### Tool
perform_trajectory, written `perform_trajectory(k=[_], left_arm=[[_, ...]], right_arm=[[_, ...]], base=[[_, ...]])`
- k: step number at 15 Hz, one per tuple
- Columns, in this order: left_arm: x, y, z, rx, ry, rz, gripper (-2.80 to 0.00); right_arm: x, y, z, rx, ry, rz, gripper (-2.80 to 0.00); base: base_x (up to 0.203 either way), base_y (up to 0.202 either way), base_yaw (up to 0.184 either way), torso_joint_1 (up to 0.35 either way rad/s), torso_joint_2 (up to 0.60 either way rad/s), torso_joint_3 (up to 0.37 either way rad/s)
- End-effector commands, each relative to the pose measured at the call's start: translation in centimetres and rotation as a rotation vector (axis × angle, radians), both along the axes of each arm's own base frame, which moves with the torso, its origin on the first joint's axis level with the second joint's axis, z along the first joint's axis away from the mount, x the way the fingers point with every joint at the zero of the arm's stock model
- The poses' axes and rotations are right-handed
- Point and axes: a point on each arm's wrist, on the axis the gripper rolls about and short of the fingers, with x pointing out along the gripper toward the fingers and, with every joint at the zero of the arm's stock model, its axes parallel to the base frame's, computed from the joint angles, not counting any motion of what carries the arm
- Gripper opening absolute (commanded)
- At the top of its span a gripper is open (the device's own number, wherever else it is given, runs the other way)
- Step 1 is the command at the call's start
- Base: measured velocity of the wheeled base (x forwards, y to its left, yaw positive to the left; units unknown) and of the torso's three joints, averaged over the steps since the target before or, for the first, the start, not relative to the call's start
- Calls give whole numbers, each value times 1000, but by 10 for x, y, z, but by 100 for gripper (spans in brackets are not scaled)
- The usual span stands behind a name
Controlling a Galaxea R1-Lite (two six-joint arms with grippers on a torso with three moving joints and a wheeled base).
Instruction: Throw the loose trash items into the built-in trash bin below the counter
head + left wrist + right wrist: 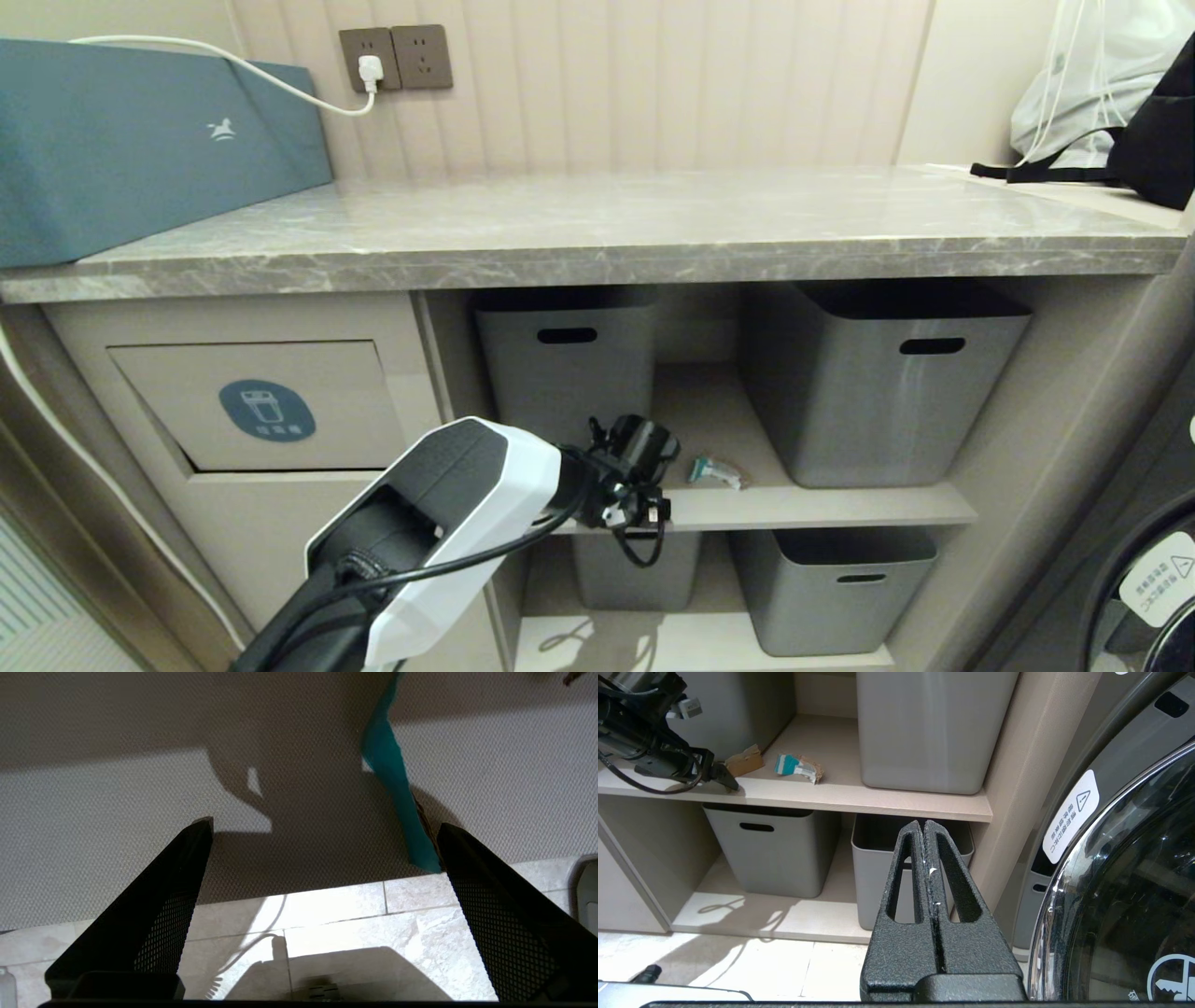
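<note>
Head view: the left arm [439,532] rises from the 6 o'clock edge toward the middle shelf [747,509]. Its wrist hardware hides the left gripper, so the fingers cannot be made out here. The crumpled teal-and-white wrapper [715,472] lies on that shelf just at 3 o'clock of the wrist, between two grey tubs [878,392]. The built-in trash bin [266,411], its flap marked by a round blue sticker, sits at 9 o'clock of the arm under the marble surface [597,224]. A teal-blue box [140,140] at 10 o'clock is cut off by the frame; a white bag [1083,84] at 2 o'clock is partly hidden behind a dark item.

Left wrist view: the left gripper [322,826] stands spread wide, holding nothing, over a textured beige shelf face. A teal wrapper sliver [392,779] runs from 12 o'clock down to just beside one fingertip; whether they touch cannot be told. A thin brown edge shows behind the sliver, mostly hidden. Pale floor tiles [336,914] fill the 6 o'clock part.

Right wrist view: the right gripper [923,826] is pressed together, empty, hanging low in front of the lower shelf tubs. At 11 o'clock the left arm's wrist reaches onto the middle shelf, with a brown cardboard scrap [745,761] just beside its tip and the crumpled wrapper a little further along. A washing machine door [1125,882] is cut off at 3 o'clock.
</note>
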Motion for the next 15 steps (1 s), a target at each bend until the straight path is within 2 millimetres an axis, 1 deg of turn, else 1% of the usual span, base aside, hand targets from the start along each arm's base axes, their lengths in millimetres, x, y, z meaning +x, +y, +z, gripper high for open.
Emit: perform_trajectory(k=[1, 2, 3, 11, 13, 15], left_arm=[[0, 0, -1, 4, 2, 2, 0], [0, 0, -2, 8, 3, -1, -104], [0, 0, -2, 14, 0, -10, -280], [2, 1, 0, 2, -11, -8, -280], [2, 1, 6, -9, -18, -2, -280], [1, 3, 22, -38, -26, 20, -280]], right_arm=[[0, 0, 0, -1, 1, 0, -280], [0, 0, 0, -1, 1, 0, -280], [0, 0, 0, -1, 1, 0, -280], [0, 0, 0, -1, 1, 0, -280], [0, 0, 0, -1, 1, 0, -280], [0, 0, 0, -1, 1, 0, -280]], base=[[0, 0, 0, 0, 0, 0], [0, 0, 0, 0, 0, 0], [0, 0, 0, 0, 0, 0], [0, 0, 0, 0, 0, 0], [0, 0, 0, 0, 0, 0], [0, 0, 0, 0, 0, 0]])
